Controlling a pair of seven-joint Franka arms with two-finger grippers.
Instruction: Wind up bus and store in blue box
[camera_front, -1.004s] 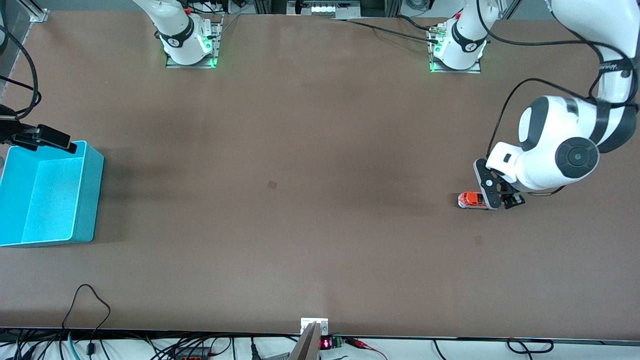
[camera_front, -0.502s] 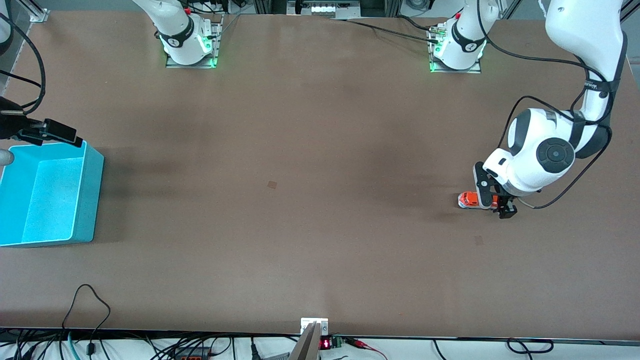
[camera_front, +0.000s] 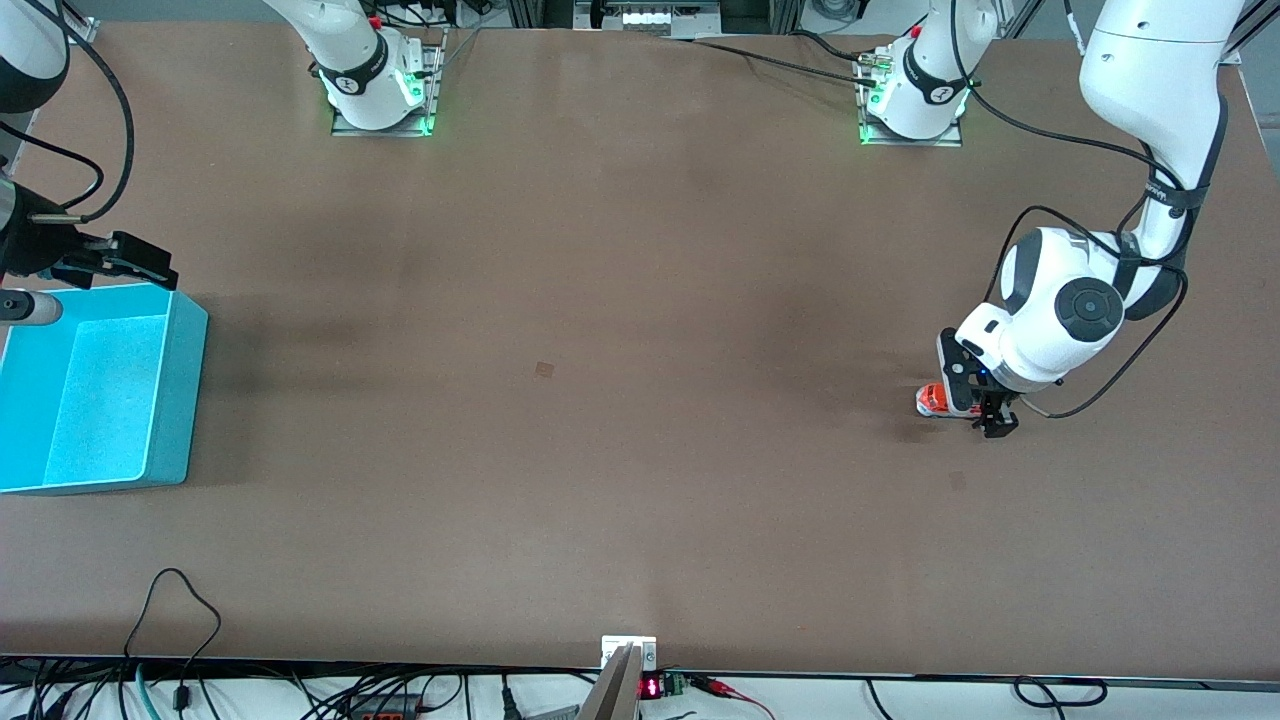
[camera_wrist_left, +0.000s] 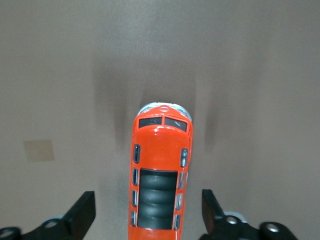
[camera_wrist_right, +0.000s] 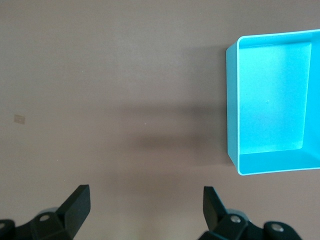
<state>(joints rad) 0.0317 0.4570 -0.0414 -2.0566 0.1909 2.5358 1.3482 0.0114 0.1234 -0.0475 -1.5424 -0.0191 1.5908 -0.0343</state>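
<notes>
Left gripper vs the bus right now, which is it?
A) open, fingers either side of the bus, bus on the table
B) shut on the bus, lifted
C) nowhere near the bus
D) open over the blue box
A: in the left wrist view the left gripper is open, a gap between each finger and the bus, which sits on the table.
</notes>
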